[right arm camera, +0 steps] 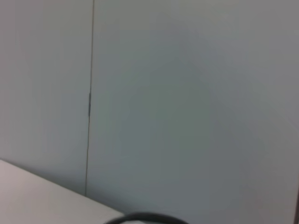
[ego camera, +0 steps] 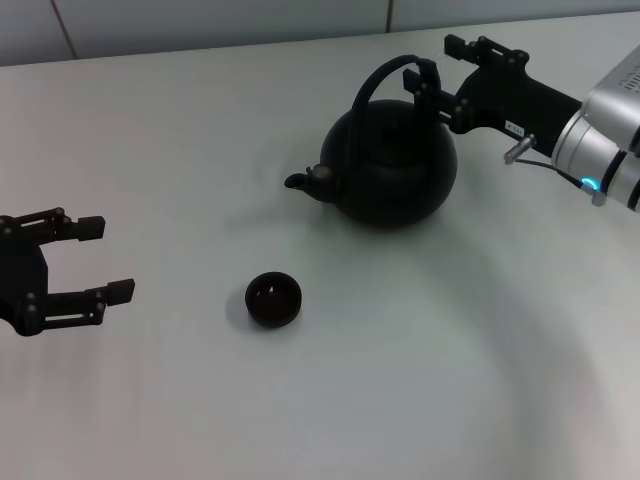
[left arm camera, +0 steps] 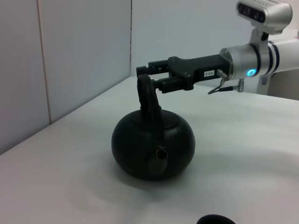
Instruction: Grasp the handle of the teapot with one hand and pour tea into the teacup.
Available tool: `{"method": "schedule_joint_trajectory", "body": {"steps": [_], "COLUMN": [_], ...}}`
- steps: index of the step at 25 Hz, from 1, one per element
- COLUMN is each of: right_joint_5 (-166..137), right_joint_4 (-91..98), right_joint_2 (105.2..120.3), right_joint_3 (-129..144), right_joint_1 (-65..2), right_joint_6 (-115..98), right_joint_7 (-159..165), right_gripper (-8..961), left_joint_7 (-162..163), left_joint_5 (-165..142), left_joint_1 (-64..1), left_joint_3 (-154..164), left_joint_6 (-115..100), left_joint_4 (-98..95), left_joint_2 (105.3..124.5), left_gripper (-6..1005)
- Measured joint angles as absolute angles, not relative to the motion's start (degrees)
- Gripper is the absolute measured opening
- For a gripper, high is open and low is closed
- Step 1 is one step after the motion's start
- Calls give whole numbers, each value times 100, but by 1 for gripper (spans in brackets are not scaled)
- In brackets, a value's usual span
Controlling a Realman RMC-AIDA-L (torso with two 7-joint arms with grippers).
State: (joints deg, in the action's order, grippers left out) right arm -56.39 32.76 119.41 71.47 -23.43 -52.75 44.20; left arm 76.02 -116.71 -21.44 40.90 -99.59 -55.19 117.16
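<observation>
The round black teapot stands upright on the white table, its short spout pointing to the left. Its arched handle rises over the lid. My right gripper comes in from the right at the handle's top, open, with one finger on each side of the hoop's thick end. In the left wrist view the right gripper straddles the top of the handle above the teapot. The small black teacup sits in front of the spout. My left gripper rests open at the far left, holding nothing.
The white table stretches to a pale wall behind the teapot. The right wrist view shows mostly that wall and a dark arc at its lower edge. The teacup's rim shows at the bottom of the left wrist view.
</observation>
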Motion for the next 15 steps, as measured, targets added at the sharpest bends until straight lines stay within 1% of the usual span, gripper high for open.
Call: {"method": "schedule_joint_trajectory", "body": {"steps": [11, 14, 15], "right_joint_5": [-5627, -5634, -5643], "right_joint_4": [3447, 3517, 3605], "right_joint_2": [11959, 11957, 11953], "right_joint_3": [7155, 7155, 7154], "right_joint_1": [-2009, -1812, -1643], "right_joint_6": [-5626, -5893, -6137], "right_joint_7": [4414, 4414, 4414], "right_gripper": [680, 680, 680], "left_joint_7": [7660, 7661, 7662], "left_joint_5": [-11671, -11656, -11637], "left_joint_1": [-2173, -2175, -2177], "left_joint_3": [4120, 4121, 4109], "left_joint_6": [-9958, -9959, -9990], "left_joint_4": [-5525, -5526, -5522], "left_joint_2": [11725, 11725, 11725], "left_gripper": [814, 814, 814]}}
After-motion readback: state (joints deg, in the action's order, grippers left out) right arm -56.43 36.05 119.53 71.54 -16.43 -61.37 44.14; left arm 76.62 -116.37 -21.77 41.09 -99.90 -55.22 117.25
